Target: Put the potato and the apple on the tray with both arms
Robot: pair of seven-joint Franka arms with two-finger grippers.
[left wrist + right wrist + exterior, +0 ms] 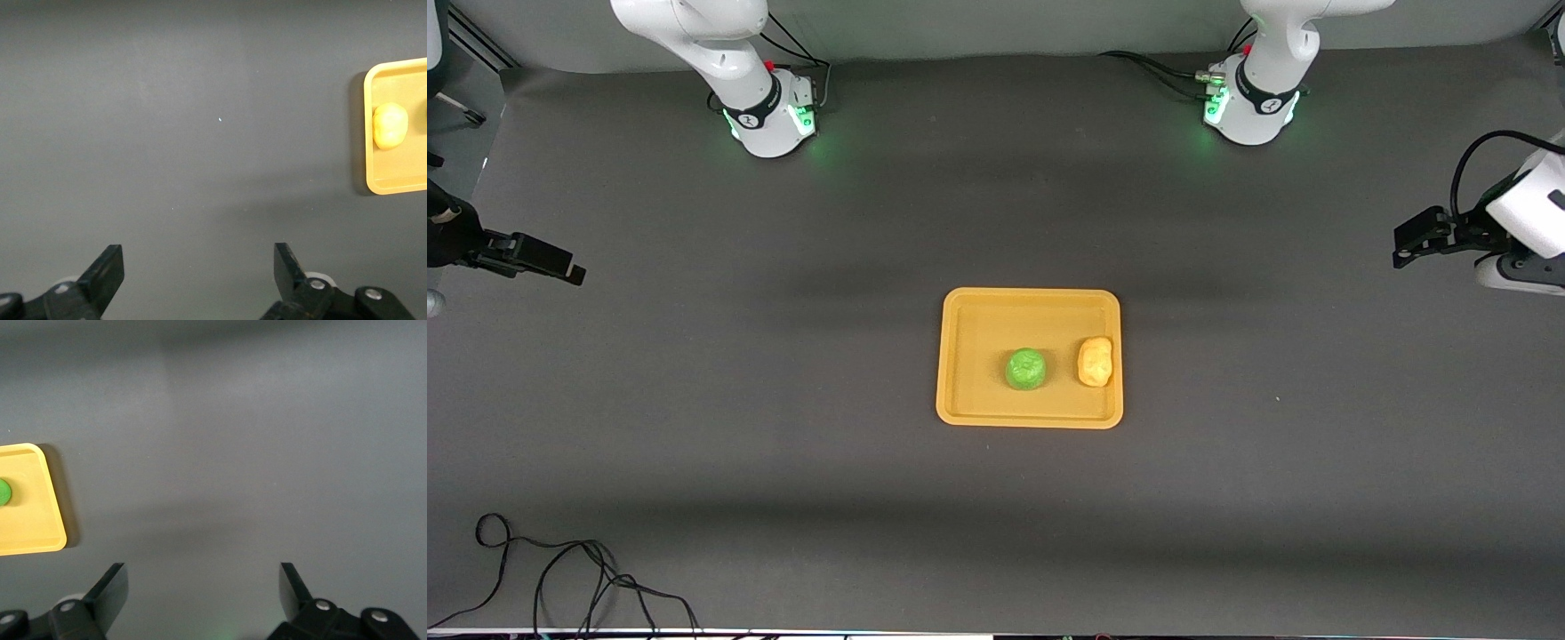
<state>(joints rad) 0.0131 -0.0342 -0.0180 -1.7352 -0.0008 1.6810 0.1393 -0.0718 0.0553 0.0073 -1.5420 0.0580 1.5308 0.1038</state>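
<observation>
Dark grey matting covers the table (783,400). Near its middle lies the flat rectangular yellow-orange plastic tray (969,356), holding the small bright green roundish apple (1027,370) and, just beside it toward the left arm's end, the pale yellow-tan lumpy potato (1095,361). The left gripper (199,270) hangs over bare matting at its end, fingers spread wide and empty. The right gripper (203,588) does likewise at its own end.

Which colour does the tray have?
The tray is yellow-orange; the front view shows it best.
</observation>
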